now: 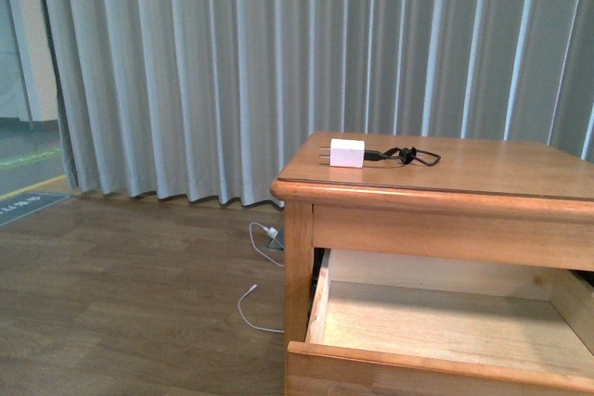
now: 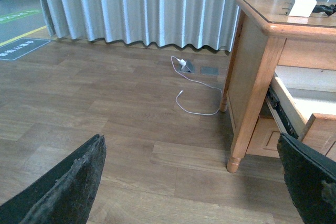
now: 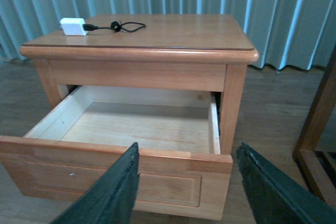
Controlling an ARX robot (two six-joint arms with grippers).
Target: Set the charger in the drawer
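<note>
Up beyond my right claw (image 3: 188, 148), spread and empty before the open drawer (image 3: 136, 124), the charger (image 3: 73, 26) sits on the cabinet top (image 3: 184, 32), so I'd lift, pinch the cube's flat sides, keep its black cable (image 3: 118, 25) trailing clear; left claw (image 2: 190, 140) likewise spread, empty.

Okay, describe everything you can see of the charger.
The charger is a small white cube, plastic by its look, with metal prongs sticking out of one side and a thin black cable, loosely looped, leaving the opposite side. It lies flat on the wooden table top near its left edge, above the open drawer. Only the table top touches it.
</note>
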